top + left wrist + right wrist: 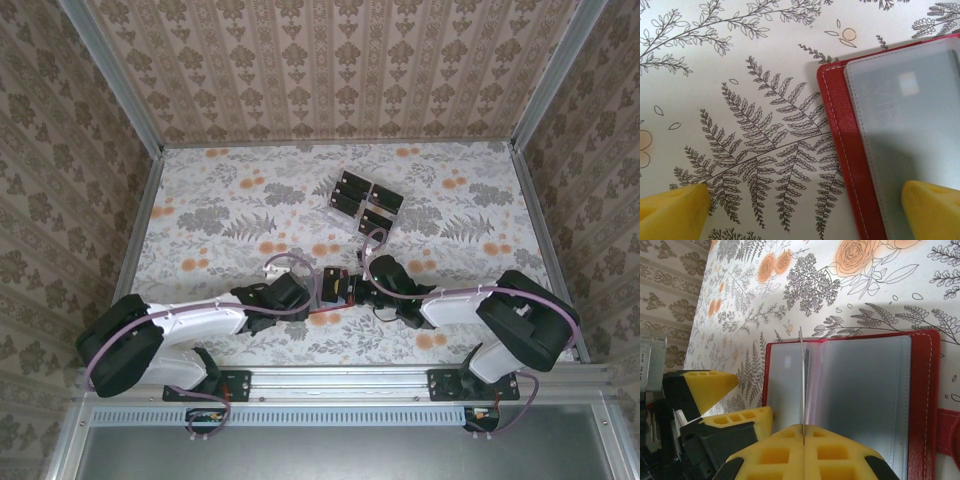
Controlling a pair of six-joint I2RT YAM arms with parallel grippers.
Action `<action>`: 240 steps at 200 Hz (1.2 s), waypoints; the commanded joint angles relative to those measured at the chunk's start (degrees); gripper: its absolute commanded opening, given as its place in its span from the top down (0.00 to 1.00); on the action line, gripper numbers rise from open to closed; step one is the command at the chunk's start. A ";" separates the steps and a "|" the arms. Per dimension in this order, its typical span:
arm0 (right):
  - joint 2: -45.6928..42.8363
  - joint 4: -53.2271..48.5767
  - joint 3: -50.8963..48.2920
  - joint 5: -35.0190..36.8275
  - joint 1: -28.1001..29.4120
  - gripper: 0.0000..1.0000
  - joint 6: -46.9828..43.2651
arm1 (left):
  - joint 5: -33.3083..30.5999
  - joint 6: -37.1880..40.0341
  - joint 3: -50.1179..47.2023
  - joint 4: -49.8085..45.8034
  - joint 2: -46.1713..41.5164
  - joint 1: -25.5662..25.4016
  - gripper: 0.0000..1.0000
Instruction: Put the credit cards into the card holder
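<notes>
The red card holder [925, 390] lies open on the flowered table, its grey-blue pockets up. My right gripper [803, 432] is shut on a credit card [802, 375] seen edge-on, standing over the holder's left pocket near the fold. My left gripper [805, 210] is open, straddling the holder's red stitched edge [840, 150]. Its right fingertip [932, 210] sits over the pocket and the other over the cloth. A dark shape with a pale mark [910, 82] shows through that pocket. In the top view both grippers meet at the holder [338, 288]. More black credit cards [362, 198] lie farther back.
The spare cards sit in a clear tray [330, 203] at the table's middle back. Patterned walls with metal rails [140, 230] close in the left, right and back. The holder's snap tab [947, 422] sticks out on its right side.
</notes>
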 commanded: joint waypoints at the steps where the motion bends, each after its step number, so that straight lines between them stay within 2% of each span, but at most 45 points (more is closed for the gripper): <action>1: 1.38 4.18 0.01 -1.02 -0.04 1.00 1.20 | -1.57 -1.59 -1.53 -2.91 0.14 -0.36 0.00; 142: 9.10 10.53 -0.02 -2.22 0.03 1.00 3.01 | -1.82 -1.95 -2.67 -2.78 -0.58 -0.48 0.00; 240: 9.43 6.86 -0.30 -6.84 0.06 1.00 1.16 | -1.92 -1.79 -2.85 -2.91 -0.89 -0.49 0.00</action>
